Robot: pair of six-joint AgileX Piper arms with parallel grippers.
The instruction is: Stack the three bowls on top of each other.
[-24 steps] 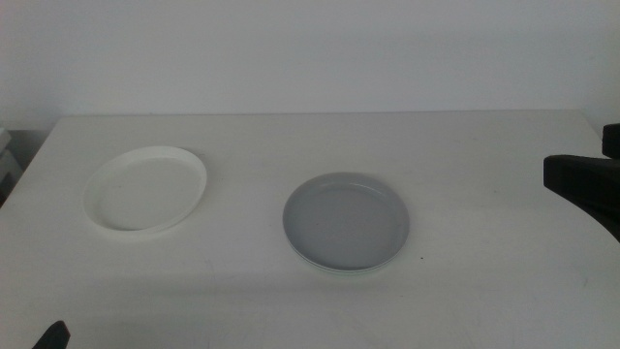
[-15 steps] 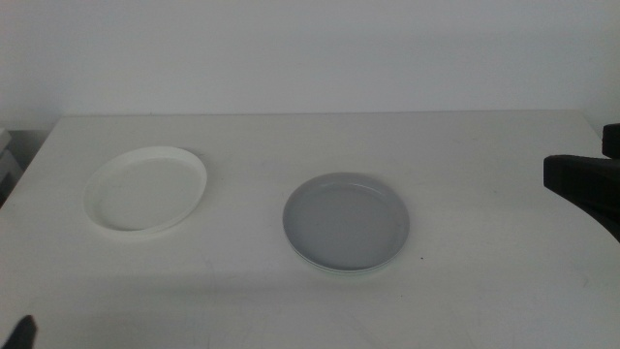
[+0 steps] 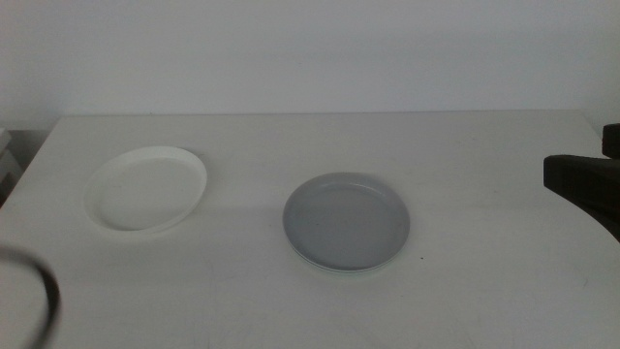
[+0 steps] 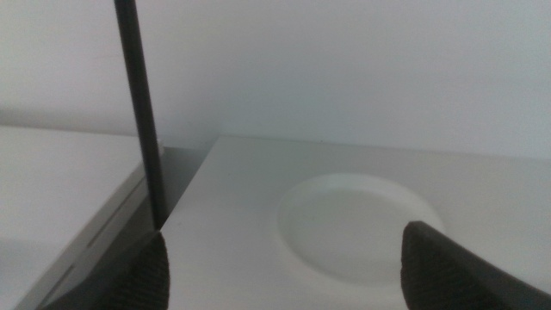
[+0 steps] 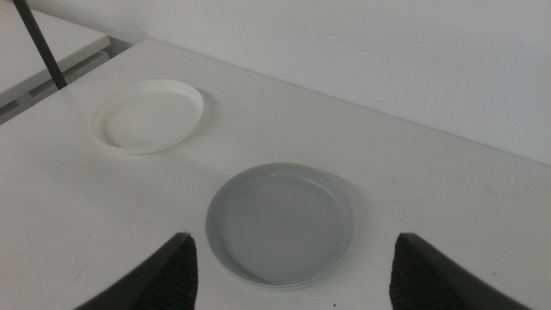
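Well — round, smooth grey bowl (image 3: 346, 221) and white bowl (image 3: 145, 188) apart; both grippers (image 4: 284, 263) (image 5: 293, 267) gape.

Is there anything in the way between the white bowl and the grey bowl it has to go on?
No, nothing visible. The white bowl and the grey bowl sit apart on the table, with only bare tabletop between them. A paler rim peeks out under the grey bowl, probably another bowl.

We are seeing one bowl (image 3: 145, 188) lying on the bench (image 3: 465, 155) toward the left, while a second bowl (image 3: 346, 219) is sitting near the centre atop a third bowl (image 3: 334, 269), well apart.
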